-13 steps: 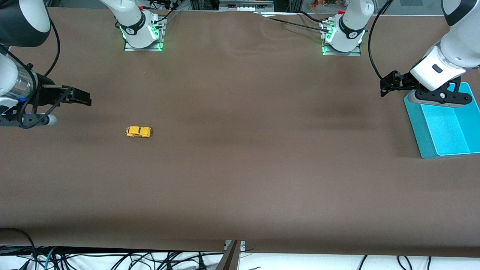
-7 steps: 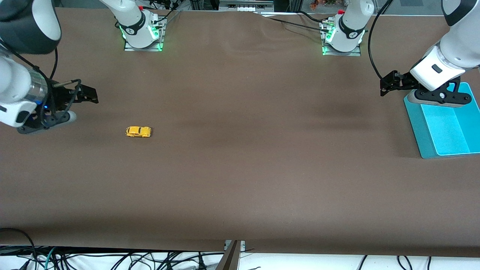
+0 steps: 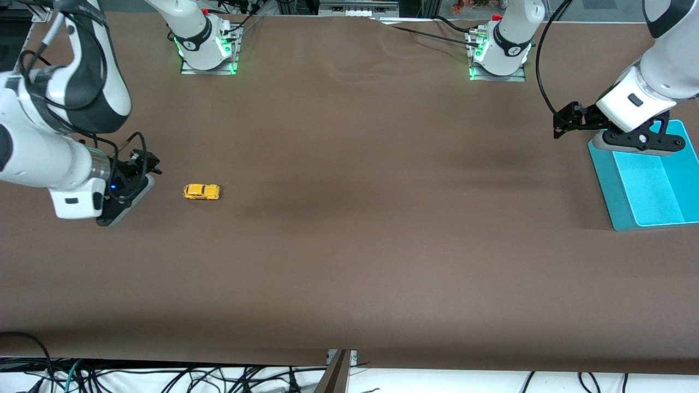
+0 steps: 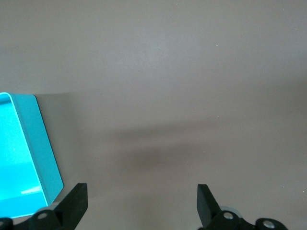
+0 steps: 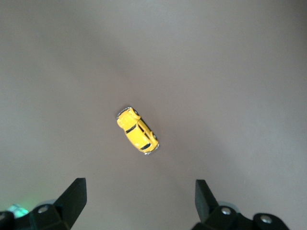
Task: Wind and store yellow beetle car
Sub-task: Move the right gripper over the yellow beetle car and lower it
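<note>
On the brown surface (image 3: 349, 245) toward the right arm's end sat the yellow beetle car (image 3: 201, 191), untouched; right end effector (image 5: 139, 201) hovered beside it, spread wide. Left end effector (image 4: 141, 203) waited, also spread, by the teal bin (image 3: 609, 185).

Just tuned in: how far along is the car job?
Nothing is done yet: the yellow beetle car sits untouched on the table. In hand: the open right end effector hangs above it. Left: grasping, winding, storing in the teal bin, where the left end effector waits open.
</note>
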Tool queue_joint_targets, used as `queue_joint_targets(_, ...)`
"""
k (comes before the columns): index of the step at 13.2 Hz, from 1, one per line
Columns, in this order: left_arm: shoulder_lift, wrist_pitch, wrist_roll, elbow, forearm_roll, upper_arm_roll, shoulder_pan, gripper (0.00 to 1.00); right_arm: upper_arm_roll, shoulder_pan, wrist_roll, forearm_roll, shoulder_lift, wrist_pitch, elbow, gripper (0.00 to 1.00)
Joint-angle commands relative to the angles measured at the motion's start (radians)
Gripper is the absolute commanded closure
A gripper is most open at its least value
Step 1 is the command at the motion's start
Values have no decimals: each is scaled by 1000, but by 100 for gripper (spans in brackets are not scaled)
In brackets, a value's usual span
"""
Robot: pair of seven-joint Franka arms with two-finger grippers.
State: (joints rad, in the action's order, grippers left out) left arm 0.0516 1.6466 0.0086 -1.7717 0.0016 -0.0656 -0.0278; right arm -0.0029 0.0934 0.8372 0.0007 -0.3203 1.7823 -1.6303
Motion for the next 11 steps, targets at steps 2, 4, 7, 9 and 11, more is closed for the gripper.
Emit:
queue_joint_targets(2, -16, -28, -12, 40, 6, -3, -1, 0, 1, 0, 230, -5, 43, 214, -218, 0)
queue_joint_targets(4, -18, -28, -12, 49, 5, -5, -4, 0, 3, 0, 317, -4, 43, 331, -320, 0)
queue_joint_targets(7, -22, -28, -21, 52, 5, -19, -6, 0, 6, 0, 422, -5, 44, 487, -442, 0)
queue_joint_targets(9, -22, -30, -22, 54, 6, -20, -6, 0, 6, 0, 486, -4, 47, 598, -523, 0)
queue_joint_targets(11, -21, -31, -26, 55, 6, -26, -6, 0, 6, 0, 529, -4, 47, 705, -588, 1)
